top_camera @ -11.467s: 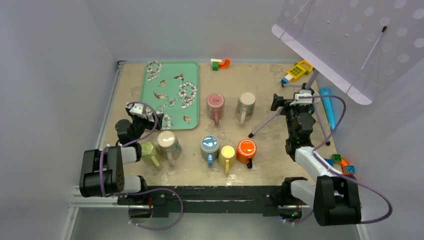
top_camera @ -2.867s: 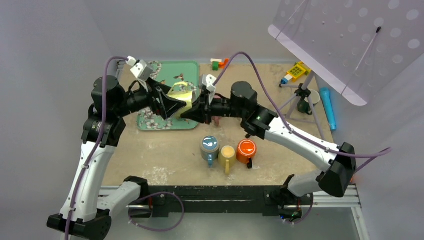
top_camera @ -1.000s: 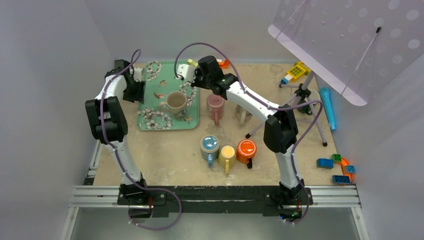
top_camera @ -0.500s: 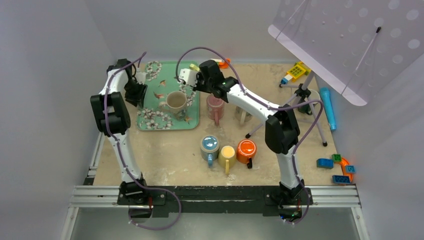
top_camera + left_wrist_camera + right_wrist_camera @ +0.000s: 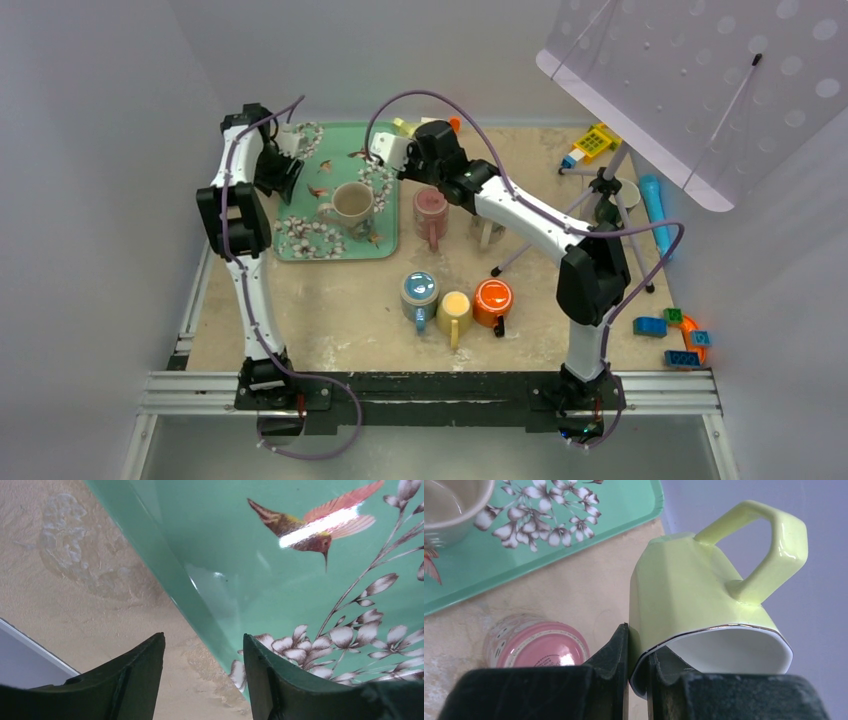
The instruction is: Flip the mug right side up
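A pale lime-green mug (image 5: pixel 696 597) hangs in the air, and my right gripper (image 5: pixel 639 630) is shut on its rim with one finger inside the mouth and one outside. Its mouth points back toward the wrist, base away and handle (image 5: pixel 769 545) up. From above only a sliver of this mug (image 5: pixel 402 126) shows, beyond the tray's far right corner. My left gripper (image 5: pixel 203 639) is open and holds nothing, low over the left edge of the green floral tray (image 5: pixel 300 580). In the top view it (image 5: pixel 290 170) sits at the tray's far left.
A beige mug (image 5: pixel 351 201) stands upright on the tray (image 5: pixel 335 160). A pink mug (image 5: pixel 536 642) lies base-up below the held mug. Blue (image 5: pixel 419 293), yellow (image 5: pixel 455 306) and orange (image 5: pixel 493 298) mugs sit base-up near the front. A tripod (image 5: pixel 604 195) stands at the right.
My right arm has carried the lime mug a little to the right. The left wrist has shifted slightly toward the tray's far left corner, its jaws closing.
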Controlling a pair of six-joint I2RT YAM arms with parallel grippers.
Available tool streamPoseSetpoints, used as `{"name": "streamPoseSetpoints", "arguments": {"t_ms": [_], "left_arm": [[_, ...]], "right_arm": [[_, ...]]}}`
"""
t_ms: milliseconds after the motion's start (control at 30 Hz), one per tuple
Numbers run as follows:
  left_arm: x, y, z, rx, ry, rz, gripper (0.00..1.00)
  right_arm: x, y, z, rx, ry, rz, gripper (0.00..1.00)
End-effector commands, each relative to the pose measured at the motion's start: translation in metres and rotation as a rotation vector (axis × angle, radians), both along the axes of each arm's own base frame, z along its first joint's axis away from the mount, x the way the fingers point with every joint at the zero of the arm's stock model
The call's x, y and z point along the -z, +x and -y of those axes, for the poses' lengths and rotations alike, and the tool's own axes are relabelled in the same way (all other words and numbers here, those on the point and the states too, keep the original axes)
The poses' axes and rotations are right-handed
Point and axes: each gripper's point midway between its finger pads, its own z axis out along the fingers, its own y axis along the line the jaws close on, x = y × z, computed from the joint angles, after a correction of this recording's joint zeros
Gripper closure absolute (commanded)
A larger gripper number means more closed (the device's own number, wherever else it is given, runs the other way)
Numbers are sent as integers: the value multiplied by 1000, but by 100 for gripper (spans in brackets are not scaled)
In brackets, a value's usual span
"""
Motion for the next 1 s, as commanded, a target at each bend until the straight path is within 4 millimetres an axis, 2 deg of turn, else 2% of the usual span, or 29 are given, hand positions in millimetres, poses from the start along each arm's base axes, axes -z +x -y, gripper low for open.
{"name": "streamPoseSetpoints", "arguments": {"t_ms": [0,100,167,367,467,567,667,767,833,967], "left_arm": [[0,9,11,66,9,9,41],[6,15,11,72,14,16,52],[13,17,10,85,21,9,64],[23,18,10,142,11,-4,82],[24,18,11,175,15,0,100],[23,18,3,181,55,13,100],[30,-6,-10,269,116,-63,100],[32,-21,-29,265,170,-77,100],[30,-31,-40,261,192,-74,100],[37,-51,-56,255,207,-66,100]], "right_arm": [[-48,10,11,58,66,152,100],[-49,11,11,56,76,156,100],[-50,13,10,55,75,155,100],[-53,16,6,58,79,141,100],[-54,14,7,61,77,140,100],[-56,10,11,69,75,140,100],[-58,5,16,71,76,144,100],[-62,1,15,61,87,147,100],[-62,-1,11,51,89,144,100],[-60,-8,-1,15,85,129,100]]}}
